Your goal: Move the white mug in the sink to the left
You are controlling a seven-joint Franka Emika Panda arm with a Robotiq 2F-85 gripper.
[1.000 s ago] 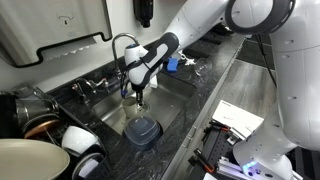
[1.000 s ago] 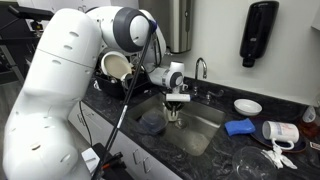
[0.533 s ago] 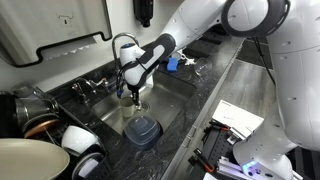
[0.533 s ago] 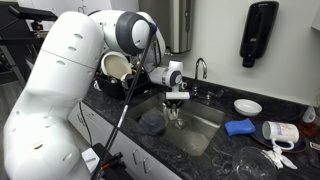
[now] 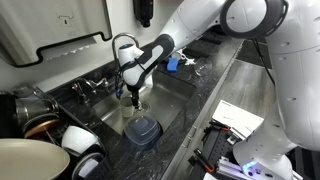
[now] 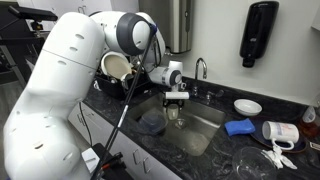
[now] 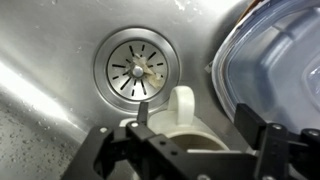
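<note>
Tool low in the sink, straddling the mug beside the drain.

In an exterior view the black two-fingered tool (image 5: 133,100) hung inside the rectangular stainless steel sink (image 5: 168,98), near the blue-grey square container (image 5: 143,131); the mug showed below the tool. In an exterior view from across the dark speckled countertop (image 6: 250,150), the mug again showed below the tool (image 6: 176,108). In the wrist view the small cream-white ceramic mug (image 7: 182,112) sat between the jaws, its handle toward the round drain strainer (image 7: 135,70), with the container (image 7: 270,60) just beside it. The jaws stood wide around the mug; whether they pressed it could not be told. A loose hold would probably let the glazed mug slip or tip during travel, and a finger might clip the container.
</note>
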